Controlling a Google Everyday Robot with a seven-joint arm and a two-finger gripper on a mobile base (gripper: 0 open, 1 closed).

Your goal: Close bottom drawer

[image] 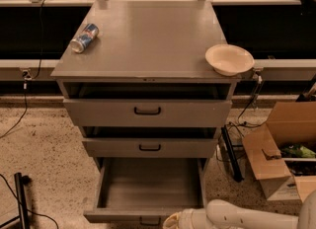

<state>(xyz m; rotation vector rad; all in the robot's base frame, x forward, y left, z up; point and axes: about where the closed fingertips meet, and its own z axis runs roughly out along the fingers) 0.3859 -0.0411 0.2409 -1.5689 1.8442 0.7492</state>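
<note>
The bottom drawer (148,186) of the grey metal cabinet (148,45) stands pulled far out, its plain grey tray bare inside. Its slim front panel (118,216) with a small black handle (149,220) sits at the lower edge of the camera view. My gripper (173,221), on a white arm (247,217) coming in from the lower right, is at the drawer's front panel, just right of the handle. The picture's lower edge cuts part of it off.
The middle drawer (149,147) and the top drawer (147,110) stick out a little. A drink can (84,38) lies on the cabinet top at the left, a cream bowl (229,58) at its right edge. Open cardboard boxes (281,154) stand on the floor at the right, cables at the left.
</note>
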